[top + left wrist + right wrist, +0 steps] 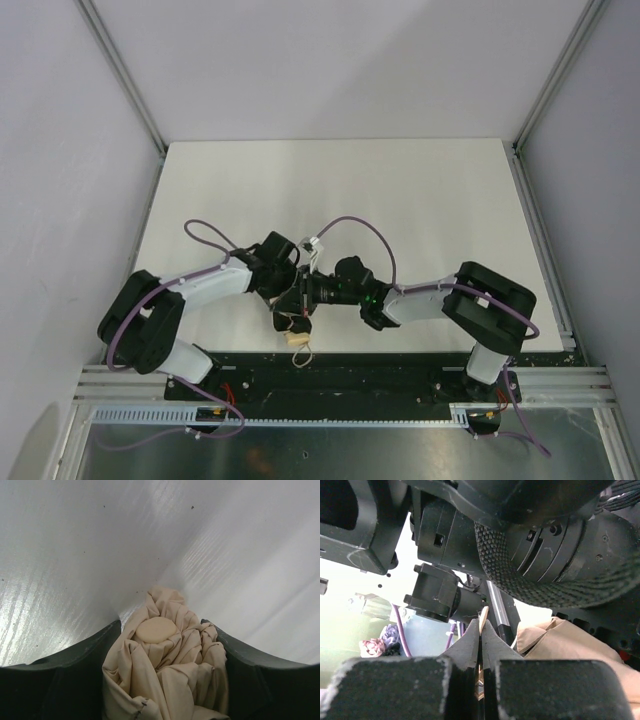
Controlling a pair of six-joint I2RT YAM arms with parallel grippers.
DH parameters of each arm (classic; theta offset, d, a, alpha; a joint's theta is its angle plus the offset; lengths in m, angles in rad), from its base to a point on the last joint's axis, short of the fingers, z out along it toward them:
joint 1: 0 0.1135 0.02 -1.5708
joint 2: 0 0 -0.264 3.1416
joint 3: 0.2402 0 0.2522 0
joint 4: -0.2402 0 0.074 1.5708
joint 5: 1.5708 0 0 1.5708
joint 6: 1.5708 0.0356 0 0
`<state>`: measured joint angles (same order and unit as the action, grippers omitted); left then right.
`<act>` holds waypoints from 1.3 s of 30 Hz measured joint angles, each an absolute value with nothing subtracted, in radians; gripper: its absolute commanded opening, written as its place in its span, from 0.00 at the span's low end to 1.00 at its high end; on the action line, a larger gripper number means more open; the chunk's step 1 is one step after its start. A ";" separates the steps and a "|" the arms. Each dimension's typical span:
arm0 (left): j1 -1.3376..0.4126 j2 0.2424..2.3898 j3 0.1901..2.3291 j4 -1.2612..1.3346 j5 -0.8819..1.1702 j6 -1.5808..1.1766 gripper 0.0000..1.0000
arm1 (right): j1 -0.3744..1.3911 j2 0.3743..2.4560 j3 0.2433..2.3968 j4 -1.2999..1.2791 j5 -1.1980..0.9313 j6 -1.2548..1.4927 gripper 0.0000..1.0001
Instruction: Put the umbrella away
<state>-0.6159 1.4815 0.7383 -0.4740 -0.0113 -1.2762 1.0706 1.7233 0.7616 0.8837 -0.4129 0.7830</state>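
Over the surface's [420, 190] six o'clock edge, the umbrella [165, 675] sits bunched between the left jaws, which clasp its soft, light, likely slippery fabric. A firmer hold would reach the stiff shaft inside. The right jaws are pinched tight on what is probably its strap [483, 614].

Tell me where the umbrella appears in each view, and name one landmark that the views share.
Top external: the umbrella shows as a small bunch of tan fabric, low centre, just below the left gripper.
Left wrist: bunched tan fabric, bottom centre, between that gripper's fingers.
Right wrist: tan fabric, lower right; a thin tan strip in the shut right gripper.
Shared landmark: the left gripper's black body beside the fabric.
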 measured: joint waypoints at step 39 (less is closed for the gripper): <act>-0.574 1.348 0.642 -0.459 -0.070 -1.312 0.00 | 1.266 1.547 0.962 0.118 0.177 0.284 0.00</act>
<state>-0.5743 1.3479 0.6422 -0.4595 -0.0700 -1.3121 1.2655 1.5475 0.9619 0.1181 0.1768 0.2844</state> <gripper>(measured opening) 0.691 0.009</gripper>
